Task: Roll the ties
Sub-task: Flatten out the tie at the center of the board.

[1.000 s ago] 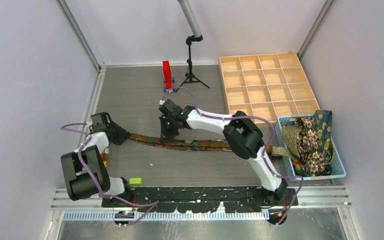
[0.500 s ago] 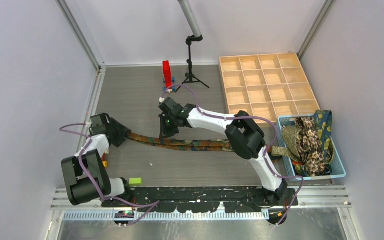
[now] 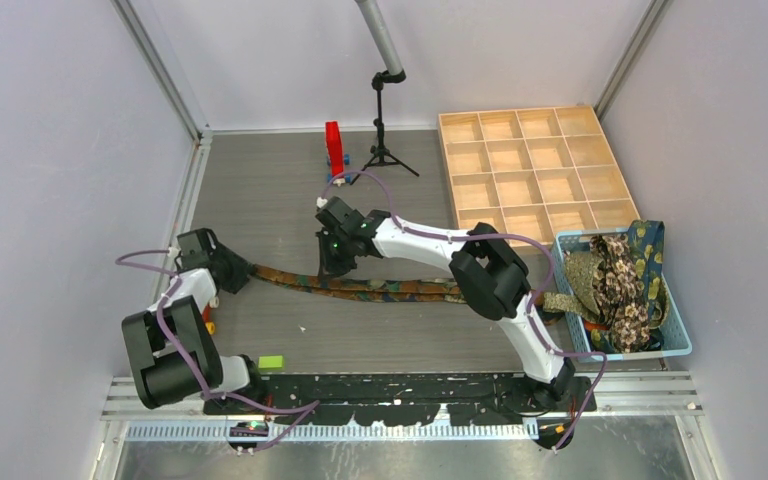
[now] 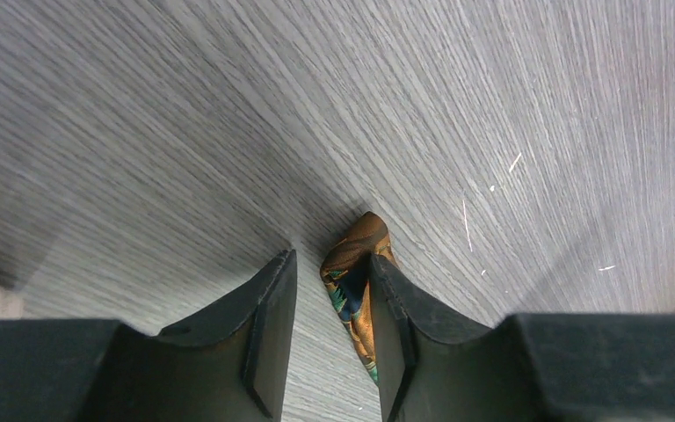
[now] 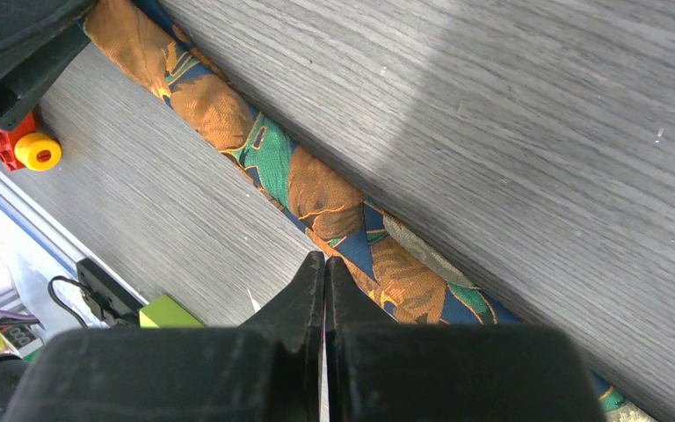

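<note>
Our left gripper (image 4: 330,259) stands part-open around the orange-patterned tie (image 4: 352,283) at its tip; our right gripper (image 5: 325,261), closed on nothing, touches its middle.

Tie (image 3: 360,287): I see it lying along the table (image 3: 260,190), left tool (image 4: 330,264) at its left end.
Basket (image 3: 650,352): right, tray (image 3: 535,165) behind it.

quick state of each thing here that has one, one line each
patterned tie, unrolled, stretched flat on the table
left gripper, open, tie's tip between its jaws
right gripper, shut, empty, tips at the tie's edge
basket, holding loose ties, unrolled
wooden tray, compartments empty
</note>
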Controlling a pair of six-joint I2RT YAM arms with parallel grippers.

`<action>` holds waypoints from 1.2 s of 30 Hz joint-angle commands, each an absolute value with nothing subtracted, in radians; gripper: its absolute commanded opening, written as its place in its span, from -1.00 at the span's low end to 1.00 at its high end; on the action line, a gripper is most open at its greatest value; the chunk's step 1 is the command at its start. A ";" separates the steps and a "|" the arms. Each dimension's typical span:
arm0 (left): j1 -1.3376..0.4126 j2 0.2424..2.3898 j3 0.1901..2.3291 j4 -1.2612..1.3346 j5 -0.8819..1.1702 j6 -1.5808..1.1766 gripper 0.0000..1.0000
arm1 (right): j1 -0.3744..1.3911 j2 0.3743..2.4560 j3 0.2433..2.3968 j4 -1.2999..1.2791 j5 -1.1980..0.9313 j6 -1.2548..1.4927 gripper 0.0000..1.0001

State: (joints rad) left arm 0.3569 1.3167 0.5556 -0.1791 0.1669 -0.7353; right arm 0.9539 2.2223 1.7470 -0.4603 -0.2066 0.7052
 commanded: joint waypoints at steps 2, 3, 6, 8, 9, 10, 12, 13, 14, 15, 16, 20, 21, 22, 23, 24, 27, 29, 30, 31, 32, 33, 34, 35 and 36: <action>0.366 1.358 0.569 -0.085 0.234 -0.727 -0.33 | 0.966 2.149 1.778 -0.456 -0.207 0.692 -0.97; 0.367 1.362 0.568 -0.079 0.239 -0.727 -0.38 | 0.966 2.152 1.784 -0.454 -0.211 0.693 -0.97; 0.366 1.370 0.569 -0.074 0.240 -0.727 -0.48 | 0.970 2.166 1.804 -0.449 -0.223 0.701 -0.97; 0.366 1.368 0.566 -0.074 0.237 -0.727 -0.50 | 0.972 2.180 1.825 -0.445 -0.235 0.710 -0.97; 0.366 1.367 0.563 -0.074 0.234 -0.726 -0.51 | 0.973 2.189 1.841 -0.444 -0.241 0.714 -0.97; 0.365 1.365 0.562 -0.074 0.230 -0.724 -0.52 | 0.975 2.200 1.857 -0.443 -0.247 0.719 -0.97; 0.366 1.363 0.560 -0.077 0.226 -0.721 -0.52 | 0.978 2.224 1.893 -0.443 -0.258 0.729 -0.97; 0.365 1.362 0.560 -0.077 0.224 -0.720 -0.53 | 0.981 2.233 1.910 -0.443 -0.261 0.732 -0.97; 0.365 1.361 0.559 -0.077 0.224 -0.719 -0.54 | 0.984 2.246 1.928 -0.443 -0.265 0.737 -0.98; 0.366 1.361 0.558 -0.077 0.224 -0.718 -0.55 | 0.985 2.259 1.945 -0.442 -0.267 0.740 -0.98; 0.365 1.359 0.558 -0.077 0.223 -0.718 -0.55 | 0.987 2.272 1.962 -0.442 -0.269 0.745 -0.98; 0.366 1.355 0.559 -0.078 0.214 -0.718 -0.25 | 0.994 2.332 2.035 -0.441 -0.288 0.765 -0.99; 0.367 1.352 0.559 -0.080 0.211 -0.717 -0.20 | 0.996 2.350 2.050 -0.440 -0.294 0.770 -0.99; 0.365 1.350 0.558 -0.081 0.209 -0.716 -0.17 | 0.999 2.365 2.065 -0.440 -0.300 0.776 -0.99; 0.366 1.348 0.559 -0.082 0.205 -0.714 -0.17 | 1.000 2.377 2.079 -0.441 -0.305 0.779 -0.99; 0.366 1.346 0.558 -0.084 0.200 -0.713 -0.19 | 1.002 2.387 2.092 -0.444 -0.309 0.781 -0.99; 0.366 1.342 0.558 -0.085 0.188 -0.710 -0.30 | 1.007 2.412 2.118 -0.447 -0.313 0.784 -0.99; 0.366 1.345 0.559 -0.082 0.183 -0.709 -0.39 | 1.007 2.422 2.128 -0.447 -0.314 0.788 -1.00; 0.366 1.349 0.559 -0.079 0.181 -0.709 -0.47 | 1.007 2.427 2.133 -0.446 -0.315 0.790 -1.00; 0.366 1.352 0.560 -0.077 0.182 -0.709 -0.55 | 1.007 2.432 2.138 -0.448 -0.316 0.790 -0.99; 0.366 1.356 0.561 -0.075 0.182 -0.709 -0.59 | 1.008 2.439 2.144 -0.448 -0.316 0.792 -0.99; 0.365 1.361 0.563 -0.072 0.184 -0.709 -0.60 | 1.007 2.444 2.150 -0.448 -0.318 0.793 -0.99; 0.366 1.364 0.563 -0.069 0.188 -0.709 -0.62 | 1.007 2.448 2.159 -0.449 -0.319 0.793 -0.99; 0.365 1.366 0.562 -0.067 0.188 -0.709 -0.64 | 1.008 2.455 2.166 -0.452 -0.320 0.794 -1.00; 0.365 1.368 0.560 -0.064 0.189 -0.709 -0.66 | 1.008 2.460 2.174 -0.454 -0.322 0.795 -0.99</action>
State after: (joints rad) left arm 0.3595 1.3636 0.5556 -0.1017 0.1982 -0.7227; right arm 1.0016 2.4619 2.0983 -0.4564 -0.2985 0.7822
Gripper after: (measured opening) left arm 0.188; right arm 0.038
